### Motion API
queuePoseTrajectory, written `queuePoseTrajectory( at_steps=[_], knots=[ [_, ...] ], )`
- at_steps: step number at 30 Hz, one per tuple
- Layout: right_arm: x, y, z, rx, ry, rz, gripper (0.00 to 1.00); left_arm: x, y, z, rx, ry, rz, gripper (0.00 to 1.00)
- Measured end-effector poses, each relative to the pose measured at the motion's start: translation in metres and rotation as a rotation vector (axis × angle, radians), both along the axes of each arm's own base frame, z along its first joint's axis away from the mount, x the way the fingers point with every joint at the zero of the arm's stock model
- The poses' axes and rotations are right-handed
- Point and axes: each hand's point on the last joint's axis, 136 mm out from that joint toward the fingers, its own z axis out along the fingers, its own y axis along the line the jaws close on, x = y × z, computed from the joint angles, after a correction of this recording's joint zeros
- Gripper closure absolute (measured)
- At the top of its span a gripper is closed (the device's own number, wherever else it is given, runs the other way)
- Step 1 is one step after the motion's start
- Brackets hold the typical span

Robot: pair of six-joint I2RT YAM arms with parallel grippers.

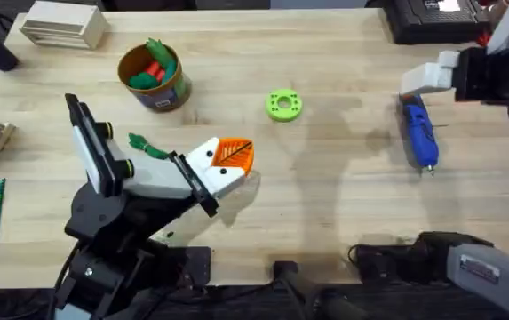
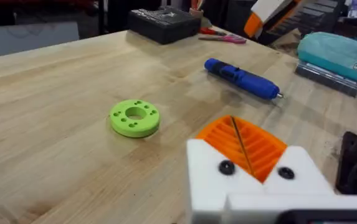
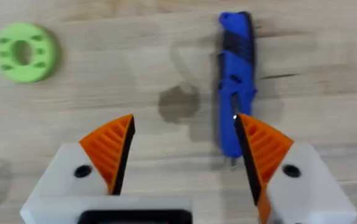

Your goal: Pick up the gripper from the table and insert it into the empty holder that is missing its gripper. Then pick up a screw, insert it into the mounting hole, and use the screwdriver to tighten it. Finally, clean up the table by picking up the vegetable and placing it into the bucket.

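A green ring (image 1: 283,105) is seen between the clenched left gripper (image 1: 233,156) and the spread right gripper (image 3: 184,149) over the screwdriver (image 3: 235,81), its tip visible

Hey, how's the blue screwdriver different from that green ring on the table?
The screwdriver is blue, long and cigar-shaped, ending in a thin metal bit; the green ring is round and flat with a centre hole and small holes around it. The screwdriver lies under the open right tool, while the green ring sits mid-table away from both arms. Both lie flat on the table, untouched.
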Motion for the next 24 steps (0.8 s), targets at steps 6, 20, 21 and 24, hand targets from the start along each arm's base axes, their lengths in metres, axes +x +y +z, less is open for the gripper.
queuePoseTrajectory(
  at_steps=[6,20,21,24],
  knots=[
    [0.029,-0.04,-0.036,-0.095,0.074,0.069,0.072,0.0,0.0,0.0,0.014,-0.019,-0.001,0.994],
    [0.066,-0.075,-0.153,-0.088,0.291,0.161,0.123,0.0,0.0,0.0,0.032,-0.043,-0.003,0.994],
    [0.065,-0.075,-0.157,-0.084,0.302,0.163,0.147,0.0,0.0,0.0,0.032,-0.043,-0.003,0.994],
    [0.065,-0.074,-0.159,-0.078,0.306,0.167,0.187,0.0,0.0,0.0,0.032,-0.043,-0.002,0.994]
  ],
)
